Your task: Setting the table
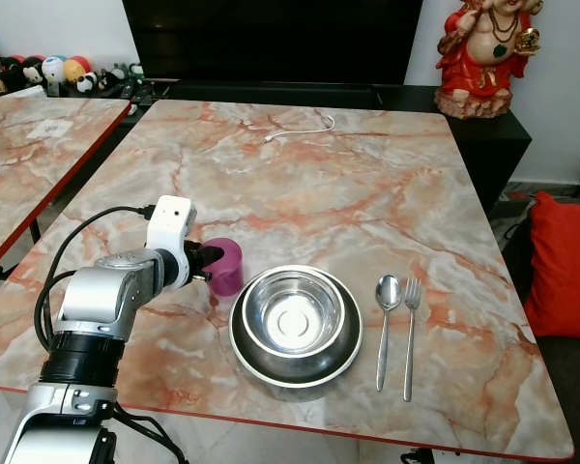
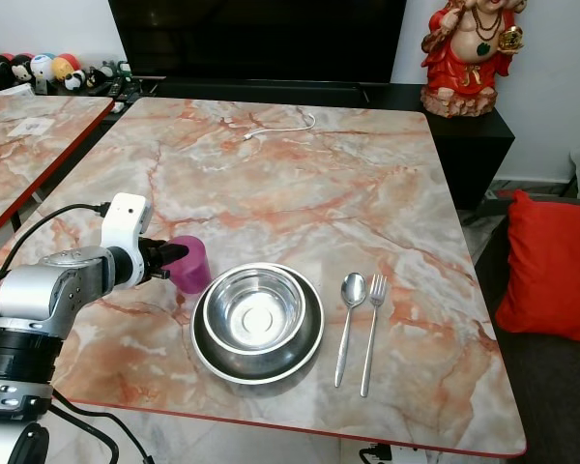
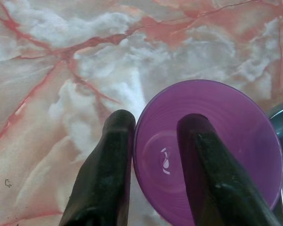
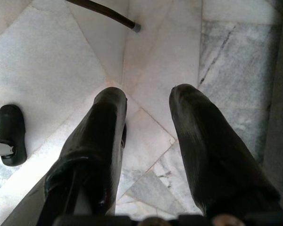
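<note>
A purple cup (image 1: 224,266) stands upright on the marble table (image 1: 367,193), just left of a steel bowl (image 1: 295,311) that sits in a wider steel plate (image 1: 271,372). To the bowl's right lie a spoon (image 1: 387,294) and a fork (image 1: 411,300), side by side. My left gripper (image 1: 211,263) is at the cup's rim. In the left wrist view one finger (image 3: 108,160) is outside the cup (image 3: 226,117) and the other is inside it, with a gap between them. My right gripper (image 4: 148,94) hangs open over the tiled floor.
A white cable (image 1: 304,128) lies at the table's far side. A second marble table (image 1: 29,155) stands to the left. A red figurine (image 1: 483,53) sits on a dark cabinet behind, and a red cushion (image 1: 565,261) is to the right.
</note>
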Robot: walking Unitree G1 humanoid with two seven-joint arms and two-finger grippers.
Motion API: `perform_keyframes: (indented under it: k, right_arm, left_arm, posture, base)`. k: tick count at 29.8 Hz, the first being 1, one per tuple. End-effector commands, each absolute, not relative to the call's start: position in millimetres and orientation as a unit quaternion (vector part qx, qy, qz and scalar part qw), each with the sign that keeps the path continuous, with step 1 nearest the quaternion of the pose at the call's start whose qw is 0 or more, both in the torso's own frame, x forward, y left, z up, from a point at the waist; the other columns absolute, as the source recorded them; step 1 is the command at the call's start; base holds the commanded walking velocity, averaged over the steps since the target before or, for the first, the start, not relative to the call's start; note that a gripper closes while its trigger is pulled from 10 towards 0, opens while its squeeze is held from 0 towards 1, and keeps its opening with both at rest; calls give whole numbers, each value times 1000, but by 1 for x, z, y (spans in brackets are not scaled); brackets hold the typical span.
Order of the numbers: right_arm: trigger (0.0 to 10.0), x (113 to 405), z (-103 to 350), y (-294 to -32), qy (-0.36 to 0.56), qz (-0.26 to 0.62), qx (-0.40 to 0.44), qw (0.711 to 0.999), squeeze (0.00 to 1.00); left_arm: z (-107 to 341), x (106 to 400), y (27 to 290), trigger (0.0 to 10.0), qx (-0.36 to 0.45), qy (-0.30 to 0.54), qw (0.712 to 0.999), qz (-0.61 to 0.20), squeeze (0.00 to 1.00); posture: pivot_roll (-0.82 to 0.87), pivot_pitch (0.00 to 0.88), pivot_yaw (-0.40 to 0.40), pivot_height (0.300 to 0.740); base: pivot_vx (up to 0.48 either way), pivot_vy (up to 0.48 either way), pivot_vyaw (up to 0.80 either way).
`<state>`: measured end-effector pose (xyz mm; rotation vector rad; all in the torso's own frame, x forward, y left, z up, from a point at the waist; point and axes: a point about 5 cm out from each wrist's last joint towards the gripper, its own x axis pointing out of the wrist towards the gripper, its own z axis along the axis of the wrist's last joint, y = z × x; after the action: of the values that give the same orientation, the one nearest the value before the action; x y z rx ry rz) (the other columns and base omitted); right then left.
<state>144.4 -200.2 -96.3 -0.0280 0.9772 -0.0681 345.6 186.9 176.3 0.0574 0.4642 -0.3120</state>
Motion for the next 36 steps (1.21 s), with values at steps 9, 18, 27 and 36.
perform_keyframes:
  k: [9,18,27,36]
  right_arm:
    - [10000,141,-98,-202,476,-31,-17,879,0]
    - [10000,141,-98,-201,476,-30,-17,879,0]
    - [10000,140,-98,-202,476,-30,-18,879,0]
    - [10000,140,-98,-202,476,-30,-19,879,0]
  left_arm:
    - [186,348,186,10000,49,205,966,-151,1000]
    - [187,347,184,10000,50,203,966,-153,235]
    - [202,351,188,10000,82,143,978,-131,0]
    - [240,349,199,10000,144,-33,988,-53,0]
  posture:
    - [66,18,6,740]
    - [67,15,5,740]
    - [68,11,3,740]
    - [67,11,-2,740]
  base:
    - [0,0,0]
    - [0,0,0]
    - [0,0,0]
    - [0,0,0]
